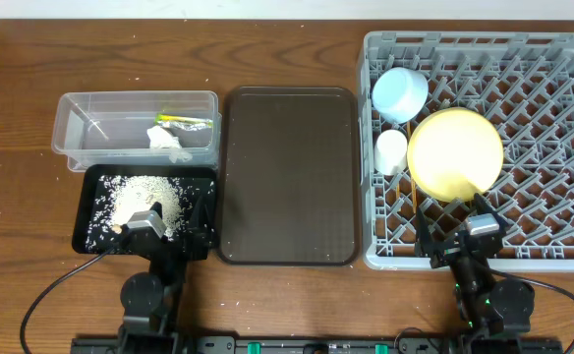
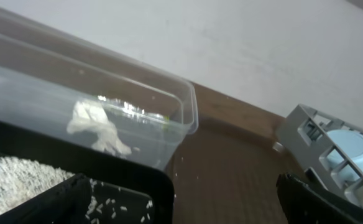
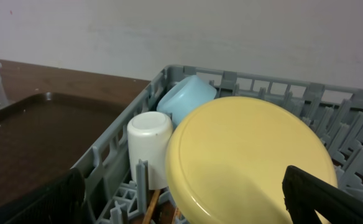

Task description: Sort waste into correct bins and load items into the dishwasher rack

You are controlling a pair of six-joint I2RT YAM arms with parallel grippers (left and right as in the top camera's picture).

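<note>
The grey dishwasher rack point(image 1: 562, 147) holds the yellow plate point(image 1: 454, 152), the light blue bowl point(image 1: 399, 92), the white cup point(image 1: 391, 149) and the chopsticks point(image 1: 417, 197). The clear tub point(image 1: 90, 118) holds the white tissue point(image 1: 166, 141) and the green-and-yellow wrapper point(image 1: 183, 120). The black tray point(image 1: 95, 187) holds the rice scraps point(image 1: 140, 195). My left gripper point(image 1: 164, 228) is open and empty over the black tray's near edge. My right gripper point(image 1: 461, 234) is open and empty at the rack's near edge. The right wrist view shows the plate point(image 3: 250, 162), cup point(image 3: 149, 140), bowl point(image 3: 188, 99) and a chopstick point(image 3: 150, 208).
A large dark brown serving tray point(image 1: 287, 172) lies between the bins and the rack. A few rice grains point(image 2: 181, 163) lie on the table by the black tray's corner point(image 2: 156, 186). The tub point(image 2: 188, 106) and tissue point(image 2: 97, 130) show in the left wrist view.
</note>
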